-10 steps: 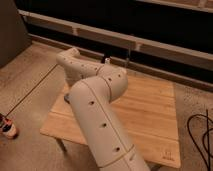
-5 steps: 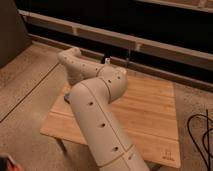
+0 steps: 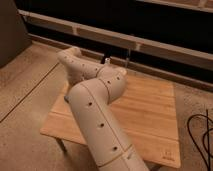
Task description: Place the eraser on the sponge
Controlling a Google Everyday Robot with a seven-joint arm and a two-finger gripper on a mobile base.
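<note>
Wooden table lies under the pale arm, whose gripper peeks behind its elbow, grasp unclear.

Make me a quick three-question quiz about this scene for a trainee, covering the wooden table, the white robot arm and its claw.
1. True or false: an eraser and a sponge lie in plain sight on the light wooden slatted table.
2. What lies on the speckled floor at the right? A) black cables B) a red bucket C) a blue crate
3. Fill in: the claw peeks out behind the white jointed robot arm near the table's ____ edge.
Key: 1 false, neither shows; 2 A; 3 left.
</note>
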